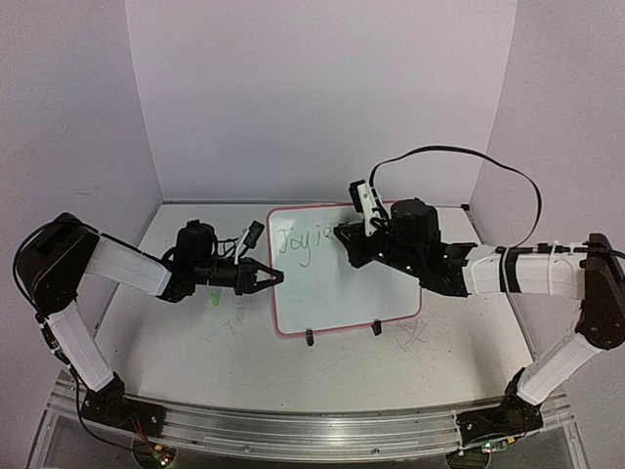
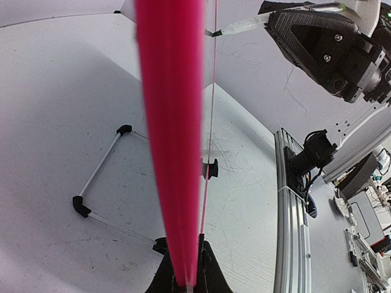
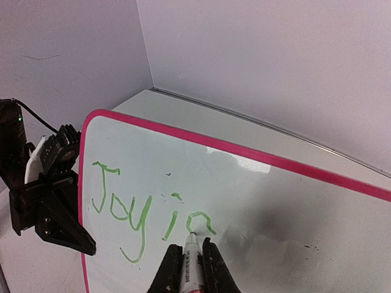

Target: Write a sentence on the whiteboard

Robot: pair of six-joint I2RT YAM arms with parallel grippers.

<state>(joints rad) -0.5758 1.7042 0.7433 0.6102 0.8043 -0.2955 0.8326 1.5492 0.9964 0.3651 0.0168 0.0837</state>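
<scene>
I have the whiteboard (image 1: 342, 288) propped on its wire stand (image 1: 376, 328) mid-surface (image 1: 195, 352), between the arms. My left hand (image 1: 276, 277) pinches its left edge, I judge to brace it against the pen's push. My right hand (image 3: 190, 268) is clamped on a marker (image 3: 190, 253), tip touching the face. The green sentence (image 3: 146, 213) reads "Joy i" plus a curved stroke; most of it remains unwritten.
</scene>
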